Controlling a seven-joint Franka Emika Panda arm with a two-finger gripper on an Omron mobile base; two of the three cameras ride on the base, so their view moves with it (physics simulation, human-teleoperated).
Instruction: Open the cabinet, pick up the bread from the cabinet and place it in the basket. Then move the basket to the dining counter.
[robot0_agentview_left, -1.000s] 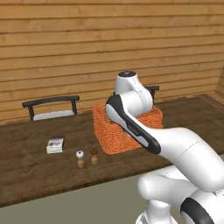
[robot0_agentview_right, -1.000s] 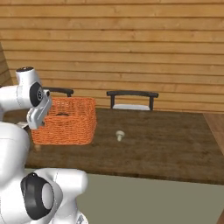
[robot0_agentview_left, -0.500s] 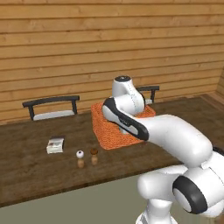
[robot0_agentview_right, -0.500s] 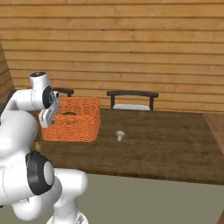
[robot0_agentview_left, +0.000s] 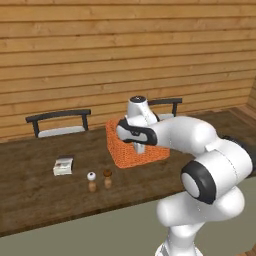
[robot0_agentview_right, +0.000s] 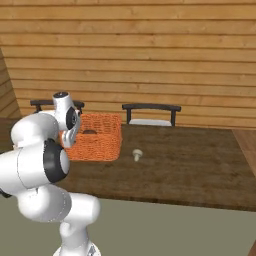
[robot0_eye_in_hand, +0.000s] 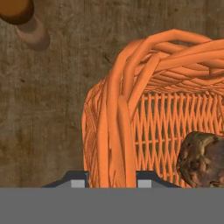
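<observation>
Basket (robot0_agentview_left: 135, 148) sits on the dark wood table (robot0_agentview_left: 40, 185), which reads as the dining counter, bread (robot0_eye_in_hand: 202, 159) already inside near one wall. Gripper (robot0_eye_in_hand: 108, 180) comes down from above onto the near rim: in the hand view the two finger tips straddle the woven wall, one outside, one inside, so the jaws look clamped on the basket rim. A rim pinch makes sense, since the basket is far too wide to span and the wall is the only thin part to hold. Bread rides in the basket so both move as one load. Basket stands upright, opening up; its long axis runs roughly left-right along the table, parallel to the far wall, in the right base view (robot0_agentview_right: 95, 137). Salt and pepper shakers (robot0_agentview_left: 99, 180) stand just near-left of it, a small white box (robot0_agentview_left: 63, 165) further left, two chairs (robot0_agentview_left: 59, 122) on the far side. Judgement: the carry is nearly done, release next.
</observation>
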